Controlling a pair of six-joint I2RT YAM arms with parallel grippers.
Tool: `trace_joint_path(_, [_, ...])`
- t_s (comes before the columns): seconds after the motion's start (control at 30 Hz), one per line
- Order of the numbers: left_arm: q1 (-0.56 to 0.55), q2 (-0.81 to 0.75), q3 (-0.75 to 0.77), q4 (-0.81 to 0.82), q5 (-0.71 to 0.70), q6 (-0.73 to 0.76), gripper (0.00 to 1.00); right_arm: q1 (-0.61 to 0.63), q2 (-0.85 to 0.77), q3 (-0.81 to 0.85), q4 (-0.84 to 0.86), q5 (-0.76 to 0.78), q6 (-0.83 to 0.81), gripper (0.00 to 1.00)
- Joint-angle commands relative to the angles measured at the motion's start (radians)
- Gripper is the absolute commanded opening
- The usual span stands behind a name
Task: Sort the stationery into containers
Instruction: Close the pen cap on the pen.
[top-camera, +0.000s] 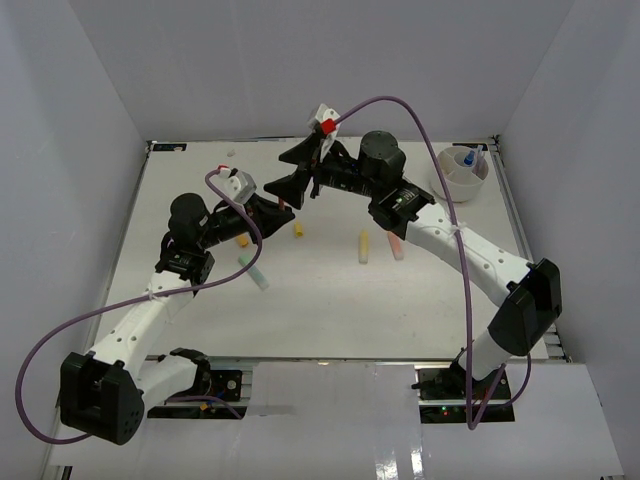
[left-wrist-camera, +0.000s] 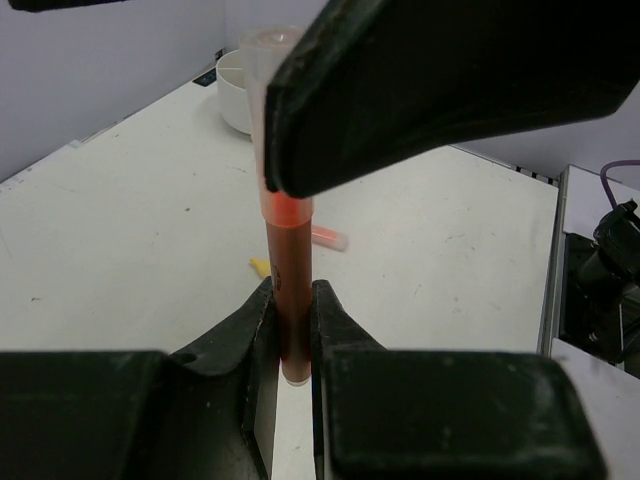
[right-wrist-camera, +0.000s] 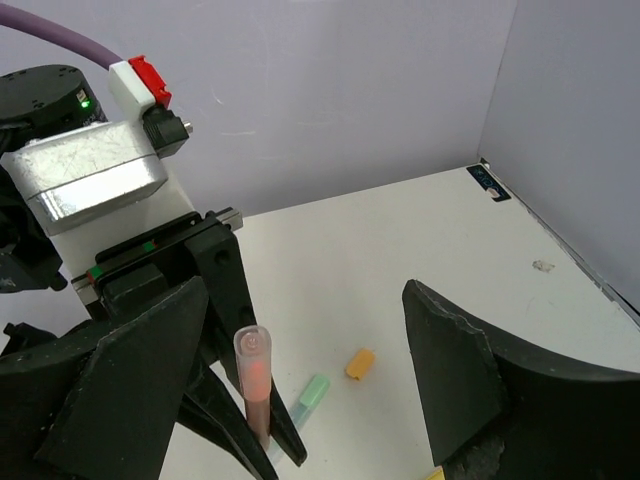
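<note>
One slim orange-red pen (left-wrist-camera: 288, 300), clear-capped, upright in the clamped left gripper (left-wrist-camera: 290, 330); right gripper (right-wrist-camera: 330, 400) wide apart.

translucent glossy plastic orange pen (left-wrist-camera: 288, 280), matt black gripper fingers (left-wrist-camera: 240, 330), smooth white table (left-wrist-camera: 130, 220).

White table (top-camera: 330, 310) with scattered pens (top-camera: 364, 246), a small eraser (top-camera: 297, 230), and a white tub (top-camera: 461, 176).
</note>
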Motion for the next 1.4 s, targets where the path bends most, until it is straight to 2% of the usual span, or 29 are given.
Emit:
trace_joint_path(0.0, [0.001, -0.001, 0.041, -0.014, 0.023, -0.002, 0.0, 0.011, 0.013, 0.079, 0.066, 0.015, 0.005, 0.85])
trace_joint_path(0.2, [0.001, -0.003, 0.043, -0.015, 0.024, 0.0, 0.0, 0.02, 0.065, 0.146, 0.027, 0.008, 0.005, 0.78])
trace_joint_path(0.7, [0.001, -0.004, 0.045, -0.022, 0.008, -0.002, 0.0, 0.042, 0.094, 0.16, -0.046, -0.006, 0.007, 0.58])
trace_joint_path(0.9, [0.001, -0.006, 0.046, -0.023, 0.006, -0.002, 0.0, 0.042, 0.082, 0.14, -0.044, 0.003, 0.001, 0.43])
trace_joint_path(1.13, [0.001, -0.006, 0.048, -0.025, 0.008, -0.004, 0.0, 0.042, 0.079, 0.131, -0.052, 0.005, -0.005, 0.13])
trace_joint_path(1.2, [0.001, -0.007, 0.049, -0.025, 0.009, -0.007, 0.0, 0.043, 0.076, 0.117, -0.059, 0.005, -0.012, 0.08])
trace_joint_path(1.37, [0.001, -0.012, 0.072, -0.02, 0.009, -0.023, 0.0, 0.048, 0.066, 0.079, -0.093, 0.005, -0.024, 0.08])
